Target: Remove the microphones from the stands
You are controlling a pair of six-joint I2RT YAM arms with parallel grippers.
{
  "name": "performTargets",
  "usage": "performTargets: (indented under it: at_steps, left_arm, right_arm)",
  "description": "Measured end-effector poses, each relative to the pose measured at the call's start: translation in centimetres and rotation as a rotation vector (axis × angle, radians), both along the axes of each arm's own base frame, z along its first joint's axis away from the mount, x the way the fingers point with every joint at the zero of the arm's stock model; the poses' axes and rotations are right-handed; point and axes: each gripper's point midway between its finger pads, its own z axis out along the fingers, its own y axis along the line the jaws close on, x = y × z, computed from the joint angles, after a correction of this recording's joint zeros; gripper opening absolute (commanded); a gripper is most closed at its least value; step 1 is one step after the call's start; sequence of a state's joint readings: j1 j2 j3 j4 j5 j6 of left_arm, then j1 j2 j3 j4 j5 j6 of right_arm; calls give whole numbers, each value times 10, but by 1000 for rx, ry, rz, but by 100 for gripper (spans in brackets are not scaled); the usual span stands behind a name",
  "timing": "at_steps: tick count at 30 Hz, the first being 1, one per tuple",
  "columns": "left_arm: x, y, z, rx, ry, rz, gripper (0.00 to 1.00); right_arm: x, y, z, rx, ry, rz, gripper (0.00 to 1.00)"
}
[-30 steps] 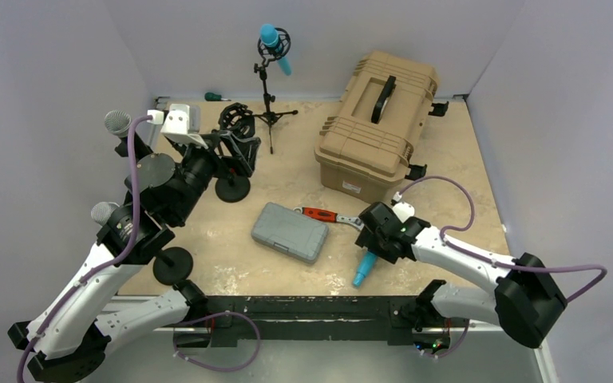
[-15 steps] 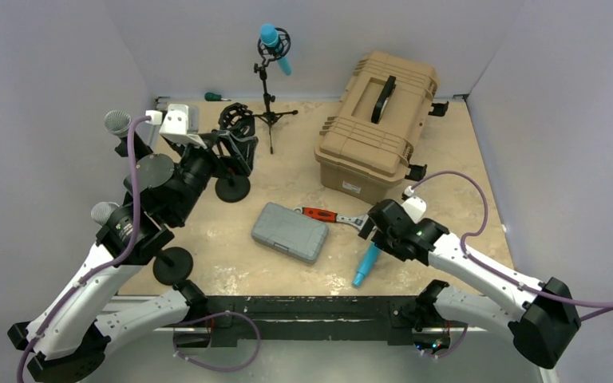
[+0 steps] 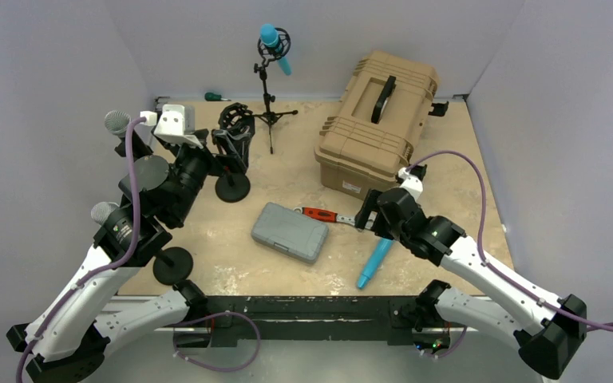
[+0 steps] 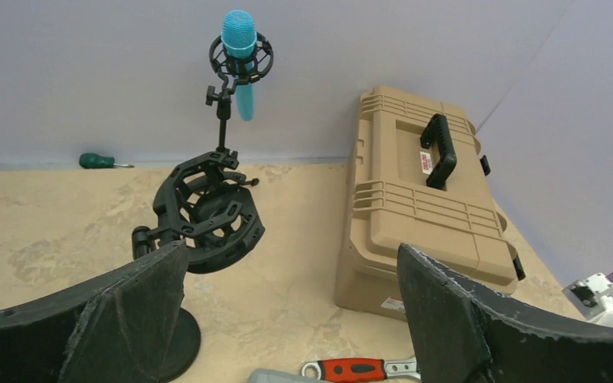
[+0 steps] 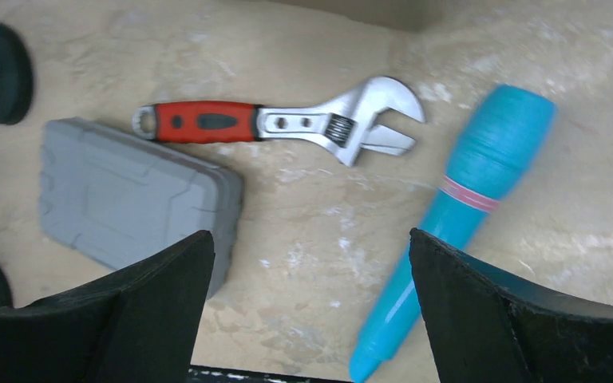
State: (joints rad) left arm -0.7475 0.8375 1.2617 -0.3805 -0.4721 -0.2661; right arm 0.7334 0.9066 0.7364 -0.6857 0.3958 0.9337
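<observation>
**Top view.** A teal mic (image 3: 373, 264) lay flat on the desk (image 3: 455, 167), near the front edge and right of centre, with nothing holding it. The right fingers (image 3: 365, 219) hung spread open just behind it, over the jaw end of a wrench (image 3: 329, 215), clear of the mic. A grey box (image 3: 290, 231) lay left of the wrench. The left fingers (image 3: 225, 146) stood open beside an empty mount (image 3: 235, 126) on a round-based stand (image 3: 232, 188); whether they touched it could not be told. A second mic (image 3: 274, 46), also teal, sat in a tripod stand (image 3: 271, 112) at the back. A tan case (image 3: 377, 120) took up the back right. Two grey mics (image 3: 116, 124) stood along the left edge, and a screwdriver (image 3: 213, 96) lay by the back wall.

**Left wrist view.** The left fingers (image 4: 128, 311) were wide apart with nothing between them. Ahead stood the empty mount (image 4: 207, 215), and behind it the second mic (image 4: 239, 48) upright in its ring. The tan case (image 4: 423, 223) lay to the right. The wrench (image 4: 355, 369) showed at the bottom edge.

**Right wrist view.** The right fingers (image 5: 144, 303) were wide apart and held nothing. Below them the mic (image 5: 455, 215) lay slanted on the desk, its thick end near the jaw of the wrench (image 5: 287, 124) but apart from it. The grey box (image 5: 128, 199) lay to the left.
</observation>
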Motion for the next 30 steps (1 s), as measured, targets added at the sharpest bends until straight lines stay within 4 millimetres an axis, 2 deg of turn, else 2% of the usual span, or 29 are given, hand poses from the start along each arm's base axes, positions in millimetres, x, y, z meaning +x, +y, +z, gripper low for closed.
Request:
performTargets:
  at_steps: [5, 14, 17, 21, 30]
  left_arm:
    - [2, 7, 2, 29, -15, 35, 100]
    - [1, 24, 9, 60, -58, 98, 100]
    - [1, 27, 11, 66, -69, 110, 100]
    - [2, 30, 13, 75, -79, 131, 100]
    - [14, 25, 2, 125, -51, 150, 100]
  right_arm:
    - [10, 41, 33, 117, -120, 209, 88]
    - [35, 148, 113, 353, -293, 491, 87]
    - [44, 173, 133, 417, -335, 538, 87]
    - [50, 186, 146, 463, -370, 555, 87]
    - [52, 189, 163, 490, -405, 555, 87]
